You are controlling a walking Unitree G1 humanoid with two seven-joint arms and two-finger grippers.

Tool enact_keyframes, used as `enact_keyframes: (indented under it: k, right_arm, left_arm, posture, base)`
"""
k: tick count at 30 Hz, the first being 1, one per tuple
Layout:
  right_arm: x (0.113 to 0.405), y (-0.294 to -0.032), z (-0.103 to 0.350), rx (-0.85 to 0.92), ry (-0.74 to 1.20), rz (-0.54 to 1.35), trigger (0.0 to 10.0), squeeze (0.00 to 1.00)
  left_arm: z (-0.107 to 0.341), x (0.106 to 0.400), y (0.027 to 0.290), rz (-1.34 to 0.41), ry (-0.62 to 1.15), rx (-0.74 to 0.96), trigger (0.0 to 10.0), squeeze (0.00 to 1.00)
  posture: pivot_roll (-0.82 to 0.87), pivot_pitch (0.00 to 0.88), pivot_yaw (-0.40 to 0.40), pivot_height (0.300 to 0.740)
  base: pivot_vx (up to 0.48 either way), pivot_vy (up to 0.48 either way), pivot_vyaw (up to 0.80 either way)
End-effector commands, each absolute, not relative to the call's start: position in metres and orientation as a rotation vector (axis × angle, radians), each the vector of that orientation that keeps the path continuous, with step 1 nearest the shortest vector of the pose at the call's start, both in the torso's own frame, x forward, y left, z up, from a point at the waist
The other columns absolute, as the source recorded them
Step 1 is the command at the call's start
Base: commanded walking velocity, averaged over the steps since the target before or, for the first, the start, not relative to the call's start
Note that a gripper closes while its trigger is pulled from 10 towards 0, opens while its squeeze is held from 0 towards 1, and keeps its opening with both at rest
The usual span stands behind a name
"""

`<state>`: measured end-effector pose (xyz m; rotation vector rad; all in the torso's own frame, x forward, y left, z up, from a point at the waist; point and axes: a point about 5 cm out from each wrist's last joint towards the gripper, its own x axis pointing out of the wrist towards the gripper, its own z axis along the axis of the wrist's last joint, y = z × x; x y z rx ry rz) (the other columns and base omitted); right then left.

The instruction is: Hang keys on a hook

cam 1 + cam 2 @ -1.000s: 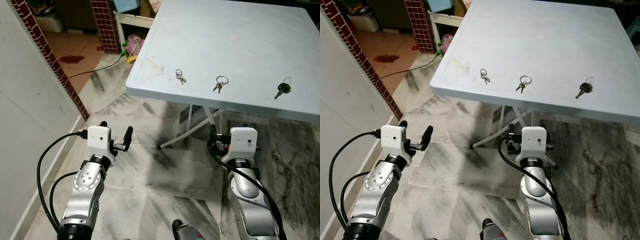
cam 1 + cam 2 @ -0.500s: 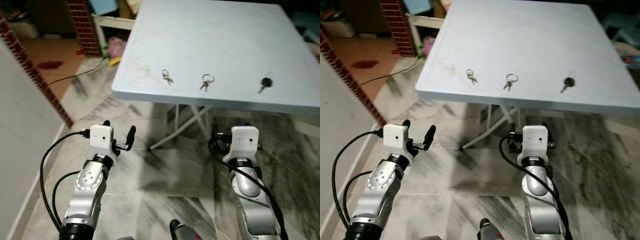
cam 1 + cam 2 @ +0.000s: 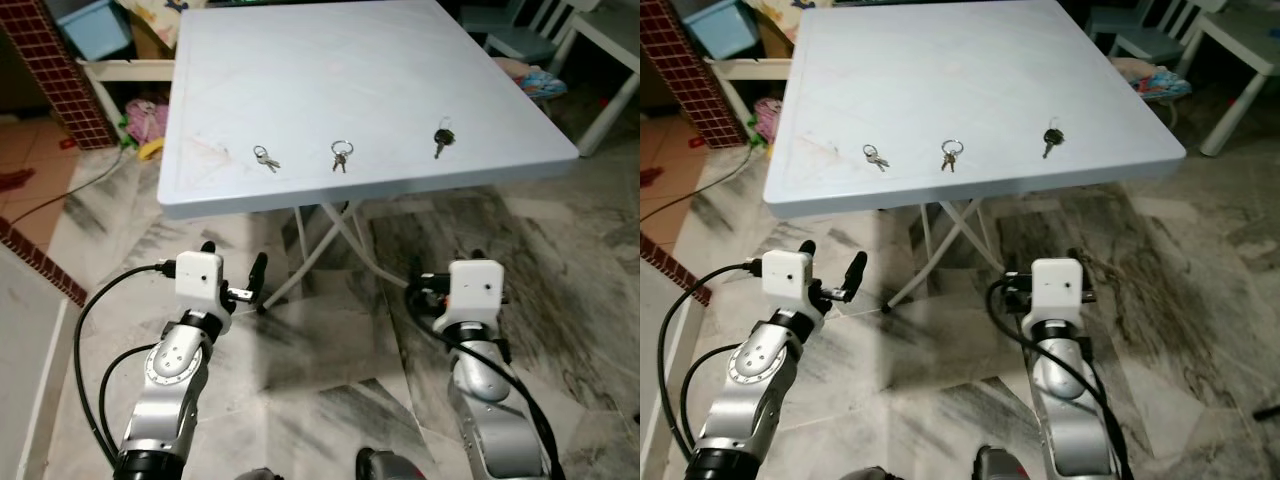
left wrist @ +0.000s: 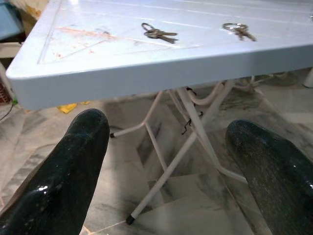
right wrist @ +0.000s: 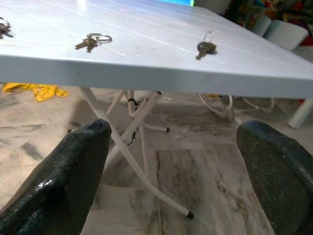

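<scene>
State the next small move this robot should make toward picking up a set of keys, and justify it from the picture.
Probably move the right gripper above the table edge toward the black-headed key. Both grippers, the left gripper included, are open and empty, held in front of the tabletop, while all three key sets lie near the front edge, that one nearest the right arm.

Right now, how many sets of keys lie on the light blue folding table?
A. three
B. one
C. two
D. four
A: three sets lie in a row near the front edge of the table: the left keys, the middle keys and the black-headed key.
</scene>
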<state>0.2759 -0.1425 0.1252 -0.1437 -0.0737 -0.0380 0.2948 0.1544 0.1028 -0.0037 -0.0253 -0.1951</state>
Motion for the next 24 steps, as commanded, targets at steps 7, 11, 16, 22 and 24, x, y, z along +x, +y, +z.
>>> enact_keyframes:
  k: [7,11,16,22,24]
  right_arm:
    - [0.281,-0.145,0.135,-0.179,-0.125,-0.034,10.0,0.00]
    - [0.283,-0.148,0.139,-0.192,-0.141,-0.030,10.0,0.00]
    - [0.284,-0.148,0.139,-0.194,-0.142,-0.030,10.0,0.00]
    - [0.282,-0.145,0.136,-0.193,-0.139,-0.023,10.0,0.00]
    - [0.281,-0.144,0.136,-0.193,-0.139,-0.022,10.0,0.00]
  left_arm:
    - [0.105,0.294,0.156,-0.178,-0.046,0.001,10.0,0.00]
    - [0.109,0.295,0.153,-0.190,-0.061,-0.004,10.0,0.00]
    - [0.110,0.295,0.152,-0.199,-0.068,-0.006,10.0,0.00]
    - [0.111,0.294,0.152,-0.205,-0.068,-0.006,10.0,0.00]
    - [0.110,0.294,0.152,-0.206,-0.067,-0.006,10.0,0.00]
  posture:
    - [-0.12,0.176,0.046,0.740]
    - [-0.12,0.175,0.048,0.740]
    - [-0.11,0.176,0.052,0.740]
    - [-0.11,0.182,0.054,0.740]
    - [-0.11,0.182,0.054,0.740]
  base:
    - [0.000,0.000,0.00]
    - [0.000,0.000,0.00]
    - [0.097,0.000,0.00]
    - [0.280,0.000,0.00]
    - [0.292,0.000,0.00]
